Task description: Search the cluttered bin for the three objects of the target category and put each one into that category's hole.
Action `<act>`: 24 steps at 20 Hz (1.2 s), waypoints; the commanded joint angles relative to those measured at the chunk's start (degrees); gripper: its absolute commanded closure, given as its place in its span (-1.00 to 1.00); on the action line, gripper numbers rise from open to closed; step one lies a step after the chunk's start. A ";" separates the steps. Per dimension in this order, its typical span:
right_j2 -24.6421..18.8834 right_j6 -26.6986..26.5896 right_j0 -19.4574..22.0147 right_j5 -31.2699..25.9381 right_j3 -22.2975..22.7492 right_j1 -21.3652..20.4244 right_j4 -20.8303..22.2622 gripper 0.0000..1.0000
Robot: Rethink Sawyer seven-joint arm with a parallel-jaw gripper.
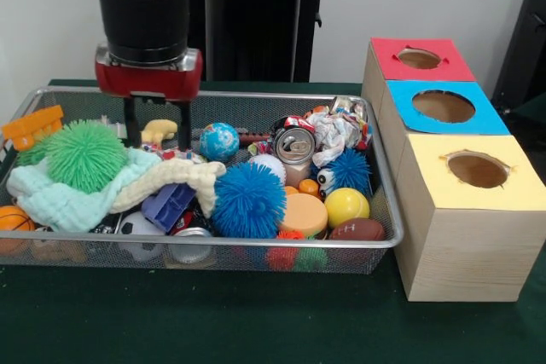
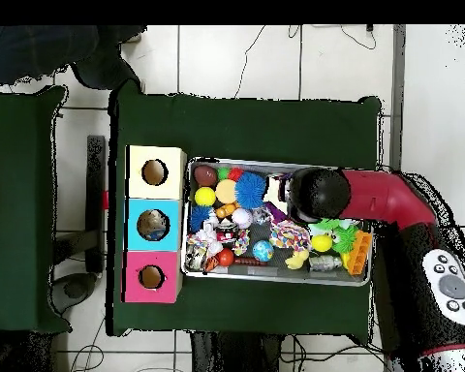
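Observation:
The cluttered bin [image 1: 386, 178], a wide wire-mesh tray, holds several toys: a green spiky ball [image 1: 85, 155], a big blue spiky ball [image 1: 249, 199], a globe ball [image 1: 219, 140], a crushed can [image 1: 294, 144], a yellow ball [image 1: 346, 206] and a brown football [image 1: 357, 229]. My gripper [image 1: 159, 144] is open over the bin's front left part, its fingers [image 1: 133, 125] above the toys. Three wooden boxes have holes: red [image 1: 418, 58], blue [image 1: 444, 106], yellow [image 1: 478, 170]. In the overhead view my arm [image 2: 319, 194] hides the gripper above the bin [image 2: 275, 162].
A pale green cloth [image 1: 68, 198] and a cream cloth [image 1: 175, 175] lie across the bin's left half. An orange toy [image 1: 32, 125] sits at the left rim and a basketball [image 1: 13, 219] in the front left corner. The boxes [image 2: 154, 225] stand in a row against the bin's side.

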State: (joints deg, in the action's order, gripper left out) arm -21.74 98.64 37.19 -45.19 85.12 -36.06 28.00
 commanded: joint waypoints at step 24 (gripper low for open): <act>5.37 0.45 -4.88 14.18 2.24 10.23 3.30 -1.00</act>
State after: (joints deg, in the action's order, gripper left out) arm -19.16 98.64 32.14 -29.77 85.69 -27.01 28.09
